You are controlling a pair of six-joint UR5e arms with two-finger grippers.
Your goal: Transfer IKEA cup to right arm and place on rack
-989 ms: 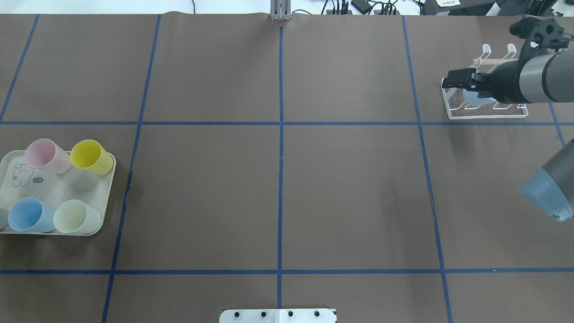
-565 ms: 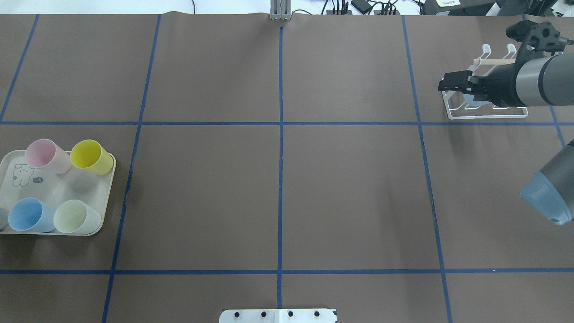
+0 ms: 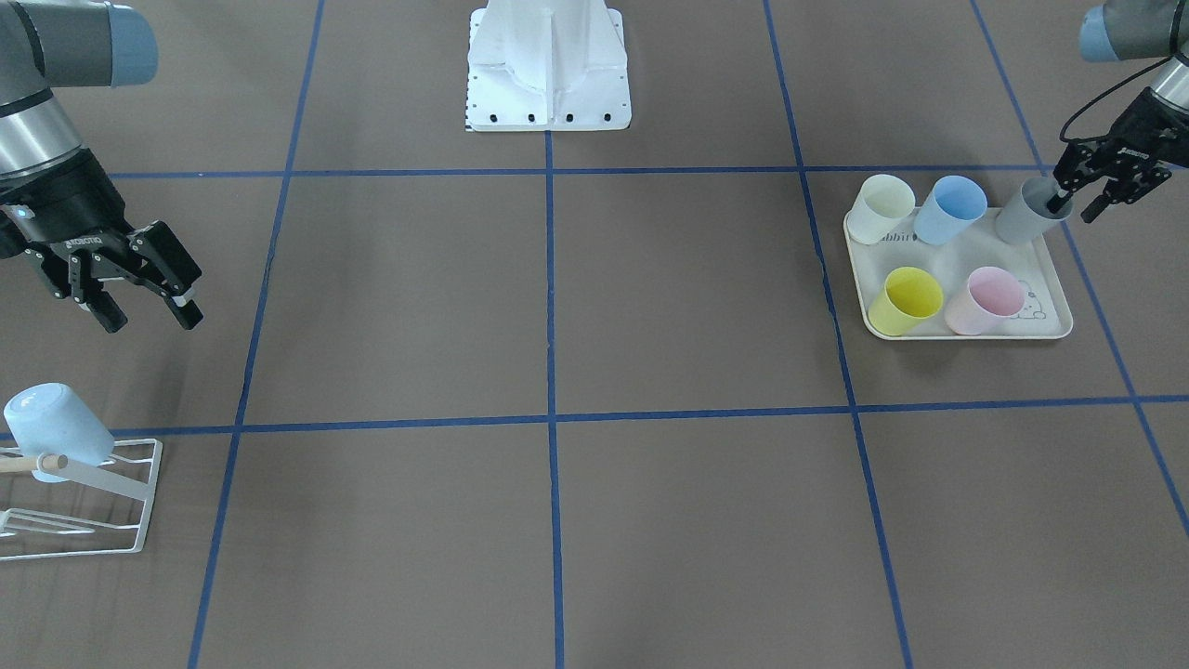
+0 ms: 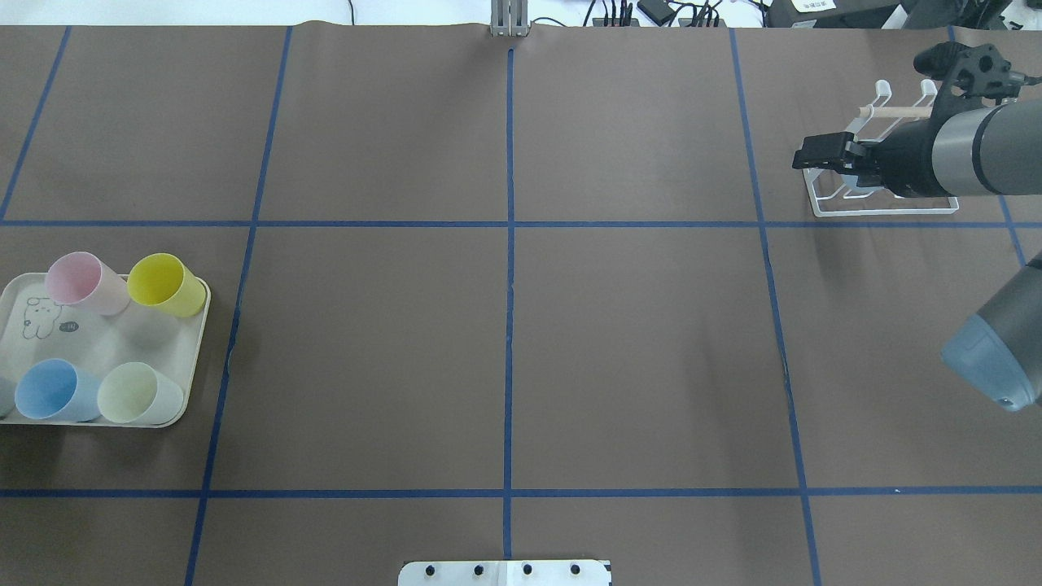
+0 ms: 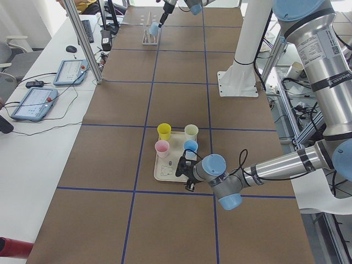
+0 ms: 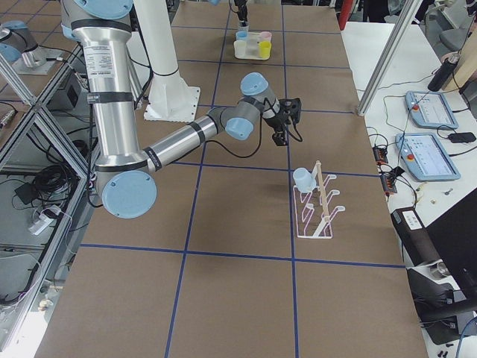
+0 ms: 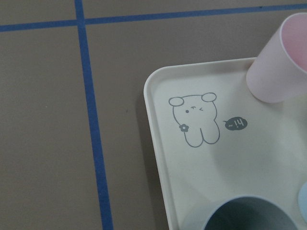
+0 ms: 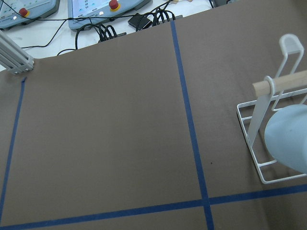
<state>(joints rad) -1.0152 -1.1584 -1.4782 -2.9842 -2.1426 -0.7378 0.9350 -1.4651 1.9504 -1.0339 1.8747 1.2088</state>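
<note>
- My right claw (image 3: 149, 321) hangs over the brown worktop (image 3: 687, 297) with its jaws wide apart and nothing between them.
- The pale blue cup (image 3: 56, 429) is past that claw, on the side away from the robot's base and a little to its outer side. It is clear of the fingers, with a gap between them.
- That cup hangs tilted on the white wire rack (image 3: 102, 483), mouth down and bottom up, resting against the wooden peg (image 3: 28, 463).
- On the right wrist camera the cup and rack fill the right edge, and the peg crosses just above the cup.
- My left claw (image 3: 1073, 211) is down at a grey cup (image 3: 1022, 218). Its fingers stand apart astride the rim, one tip inside the mouth and the other outside the wall. I see no squeeze on the cup.
- The grey cup stands at a corner of the cream tray (image 3: 1045, 269), straight under the left claw. On the left wrist camera its dark mouth is at the bottom edge of the view.
- Inward from the left claw, in the same row, are a blue cup (image 3: 949, 209) and then a cream cup (image 3: 882, 209).
- Beyond the left claw, away from the base, a pink cup (image 3: 989, 297) and a yellow cup (image 3: 906, 299) stand on the tray.
</note>
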